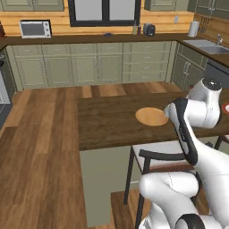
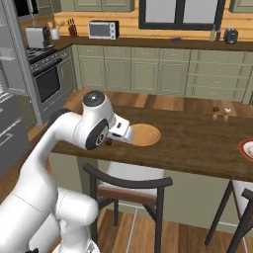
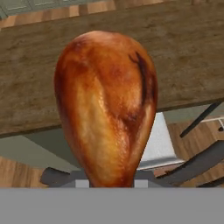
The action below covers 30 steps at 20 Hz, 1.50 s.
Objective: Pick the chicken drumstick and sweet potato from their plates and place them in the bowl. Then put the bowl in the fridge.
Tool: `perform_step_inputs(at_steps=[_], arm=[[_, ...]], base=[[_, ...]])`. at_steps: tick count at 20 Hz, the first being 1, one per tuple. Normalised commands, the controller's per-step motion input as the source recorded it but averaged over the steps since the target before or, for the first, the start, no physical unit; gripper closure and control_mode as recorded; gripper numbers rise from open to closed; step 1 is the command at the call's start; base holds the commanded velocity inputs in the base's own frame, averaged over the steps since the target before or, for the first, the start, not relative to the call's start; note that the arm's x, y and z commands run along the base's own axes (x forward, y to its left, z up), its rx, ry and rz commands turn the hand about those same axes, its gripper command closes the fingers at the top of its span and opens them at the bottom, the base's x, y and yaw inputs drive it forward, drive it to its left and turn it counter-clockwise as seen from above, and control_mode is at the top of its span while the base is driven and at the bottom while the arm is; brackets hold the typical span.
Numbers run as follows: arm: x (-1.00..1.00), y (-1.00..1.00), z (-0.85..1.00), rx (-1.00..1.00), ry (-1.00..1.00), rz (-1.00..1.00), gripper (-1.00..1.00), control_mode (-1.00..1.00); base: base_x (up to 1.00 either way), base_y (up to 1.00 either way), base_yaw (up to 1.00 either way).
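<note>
Gripper (image 2: pixel 109 142) clamped on the drumstick (image 3: pixel 106 107) at its thin bone end, over the surface's (image 1: pixel 107 123) near edge. Glazed skin looks slippery. Meat is light and firm; keep hold at the narrow neck.

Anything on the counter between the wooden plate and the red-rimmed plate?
In the right base view, the counter lies bare between the wooden plate and the red-rimmed plate; two small shakers stand farther back.

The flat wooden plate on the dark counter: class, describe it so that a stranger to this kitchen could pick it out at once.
Find the long dark wooden counter with chairs tucked under it. Near its middle, beside the robot's arm, lies the tan wooden plate. It is round, flat and pale against the dark top, unlike the red-rimmed plate at the counter's far right.
</note>
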Motion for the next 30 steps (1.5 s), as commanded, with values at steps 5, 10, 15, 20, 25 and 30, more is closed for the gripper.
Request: perform_step_inputs(at_steps=[5, 10, 15, 20, 25, 30], arm=[[-1.0, 0.0, 0.47, 0.0, 0.0, 0.0, 1.0, -1.0], [0.0, 0.0, 0.0, 0.0, 0.0, 0.0, 1.0, 1.0], [0.0, 0.0, 0.0, 0.0, 0.0, 0.0, 1.0, 1.0], [0.0, 0.0, 0.0, 0.0, 0.0, 0.0, 1.0, 1.0], [0.0, 0.0, 0.0, 0.0, 0.0, 0.0, 1.0, 1.0], [0.0, 0.0, 0.0, 0.0, 0.0, 0.0, 1.0, 1.0]], base=[[0.0, 0.0, 0.0], [-0.6, -0.25, -0.06], [-0.24, -0.95, -0.11], [-0.13, -1.0, -0.02], [-0.03, -1.0, 0.0], [0.0, -1.0, 0.0]])
